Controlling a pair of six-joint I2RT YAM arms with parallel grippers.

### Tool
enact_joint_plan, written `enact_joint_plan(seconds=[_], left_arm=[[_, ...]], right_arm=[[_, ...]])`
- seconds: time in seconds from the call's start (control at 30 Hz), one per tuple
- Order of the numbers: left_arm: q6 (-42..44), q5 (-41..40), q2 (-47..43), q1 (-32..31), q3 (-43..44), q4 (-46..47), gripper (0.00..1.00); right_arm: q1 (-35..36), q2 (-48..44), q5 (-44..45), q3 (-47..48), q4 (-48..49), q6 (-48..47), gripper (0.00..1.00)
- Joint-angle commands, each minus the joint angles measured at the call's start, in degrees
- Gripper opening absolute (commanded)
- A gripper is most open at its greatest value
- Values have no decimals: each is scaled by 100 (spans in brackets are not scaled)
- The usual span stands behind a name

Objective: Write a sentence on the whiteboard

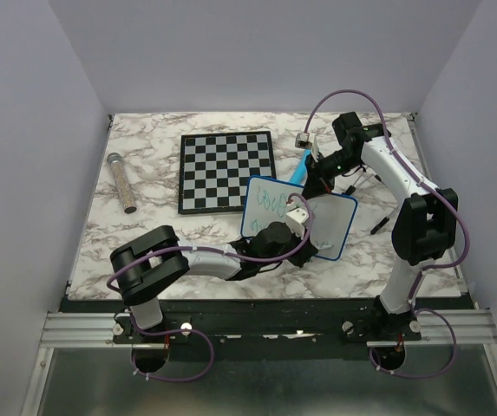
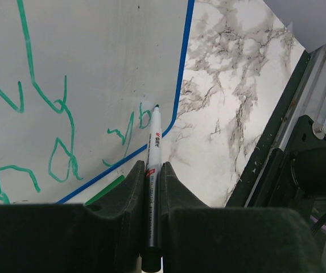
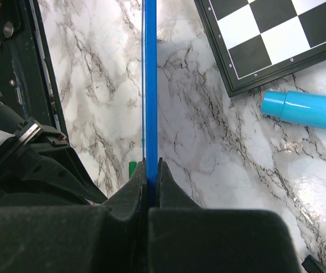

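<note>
While the left gripper pinches a marker against the whiteboard, the right gripper clamps its edge above the marbled tabletop, grey walls around.

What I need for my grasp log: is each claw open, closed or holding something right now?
Left claw: closed on the marker.
Right claw: closed on the whiteboard, gripping its edge.
</note>
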Motion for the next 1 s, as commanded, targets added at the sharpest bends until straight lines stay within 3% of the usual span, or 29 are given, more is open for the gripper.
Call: enact_joint_plan(seconds=[0.0, 0.97], left_arm=[[23, -151, 117, -24, 168, -191, 0], [-30, 77, 240, -16, 370, -429, 0]], right_arm=[[55, -8, -72, 3, 72, -139, 0], [64, -17, -81, 3, 63, -148, 1]])
